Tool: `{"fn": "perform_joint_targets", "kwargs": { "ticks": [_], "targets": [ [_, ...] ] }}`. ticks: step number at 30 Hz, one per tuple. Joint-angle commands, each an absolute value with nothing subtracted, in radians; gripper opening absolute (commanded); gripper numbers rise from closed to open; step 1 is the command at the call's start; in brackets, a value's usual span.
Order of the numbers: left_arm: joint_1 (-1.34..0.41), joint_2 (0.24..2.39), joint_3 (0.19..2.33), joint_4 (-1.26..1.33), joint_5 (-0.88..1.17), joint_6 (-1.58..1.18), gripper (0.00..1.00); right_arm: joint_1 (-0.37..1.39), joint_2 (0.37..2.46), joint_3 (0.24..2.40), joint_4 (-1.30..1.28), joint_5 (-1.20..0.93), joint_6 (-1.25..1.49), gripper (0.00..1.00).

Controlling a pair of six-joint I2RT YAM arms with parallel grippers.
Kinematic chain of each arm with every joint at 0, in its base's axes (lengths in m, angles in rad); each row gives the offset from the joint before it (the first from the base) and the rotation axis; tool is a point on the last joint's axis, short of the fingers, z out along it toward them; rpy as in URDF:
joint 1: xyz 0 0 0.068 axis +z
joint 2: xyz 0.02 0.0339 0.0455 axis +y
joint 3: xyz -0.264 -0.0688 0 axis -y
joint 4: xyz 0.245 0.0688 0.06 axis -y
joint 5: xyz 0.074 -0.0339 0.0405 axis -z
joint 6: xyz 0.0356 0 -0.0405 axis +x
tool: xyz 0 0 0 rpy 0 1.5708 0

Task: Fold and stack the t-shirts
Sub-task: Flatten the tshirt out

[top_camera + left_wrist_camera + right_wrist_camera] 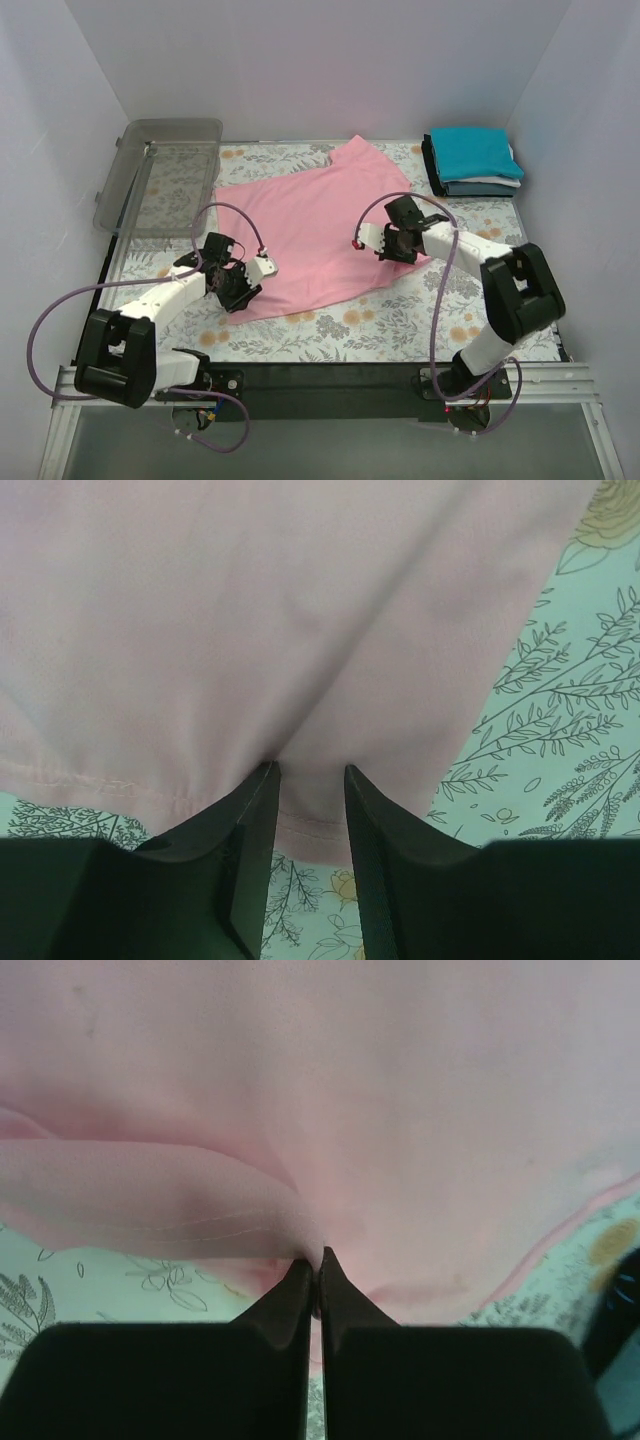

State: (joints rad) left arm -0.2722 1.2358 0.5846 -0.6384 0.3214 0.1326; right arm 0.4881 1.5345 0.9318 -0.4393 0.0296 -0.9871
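Arms are both reaching low over the desk [400,325], elbows bent. Left claw [305,772] is sitting slightly parted astride the near hem of the pink t-shirt [310,235], which is lying spread mid-desk. Right claw [312,1258] is pinching a fold at its right edge, fully closed. Folded t-shirts [478,160] are sitting stacked at the far right corner.

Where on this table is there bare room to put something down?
Free: the flowered cloth between the pink shirt and the black front rail, and the patch between the folded stack and the right arm. Crowded: the middle, with shirt and left arm; the plastic bin fills the back left.
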Motion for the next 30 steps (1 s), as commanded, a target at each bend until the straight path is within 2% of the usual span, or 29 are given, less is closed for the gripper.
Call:
{"fn": "perform_joint_targets", "kwargs": {
  "ticks": [1, 5, 6, 8, 9, 10, 12, 14, 17, 19, 23, 30],
  "targets": [
    [-0.242, 1.285, 0.618, -0.623, 0.34, 0.117, 0.31, 0.45, 1.67, 1.062, -0.471, -0.032, -0.927, 0.01],
    [-0.229, 1.31, 0.655, -0.636, 0.36, 0.106, 0.31, 0.419, 1.759, 1.19, -0.529, -0.063, -0.867, 0.01],
    [-0.226, 1.292, 0.708, -0.675, 0.385, 0.103, 0.32, 0.413, 1.766, 1.207, -0.555, -0.096, -0.865, 0.17],
    [-0.227, 1.25, 0.762, -0.687, 0.497, 0.084, 0.34, 0.387, 1.755, 1.244, -0.631, -0.13, -0.862, 0.32],
    [-0.233, 1.212, 0.784, -0.669, 0.538, 0.043, 0.36, 0.374, 1.734, 1.25, -0.653, -0.167, -0.862, 0.46],
    [-0.25, 1.201, 0.822, -0.652, 0.561, 0.022, 0.37, 0.358, 1.723, 1.262, -0.678, -0.191, -0.861, 0.52],
    [-0.342, 1.198, 0.853, -0.605, 0.566, -0.023, 0.38, 0.295, 1.713, 1.317, -0.773, -0.28, -0.856, 0.58],
    [-0.444, 1.203, 0.868, -0.53, 0.542, -0.072, 0.38, 0.231, 1.724, 1.356, -0.869, -0.327, -0.853, 0.58],
    [-0.599, 1.267, 0.891, -0.355, 0.45, -0.152, 0.38, 0.18, 1.762, 1.408, -0.955, -0.388, -0.844, 0.52],
    [-0.67, 1.359, 0.913, -0.261, 0.416, -0.173, 0.38, 0.144, 1.784, 1.411, -0.972, -0.442, -0.821, 0.49],
    [-0.842, 1.549, 1.033, -0.19, 0.339, -0.251, 0.35, 0.12, 1.847, 1.446, -0.977, -0.486, -0.755, 0.49],
    [-0.931, 1.825, 1.218, -0.104, 0.183, -0.374, 0.37, 0.107, 2.018, 1.618, -0.968, -0.607, -0.617, 0.51]
  ]
}}
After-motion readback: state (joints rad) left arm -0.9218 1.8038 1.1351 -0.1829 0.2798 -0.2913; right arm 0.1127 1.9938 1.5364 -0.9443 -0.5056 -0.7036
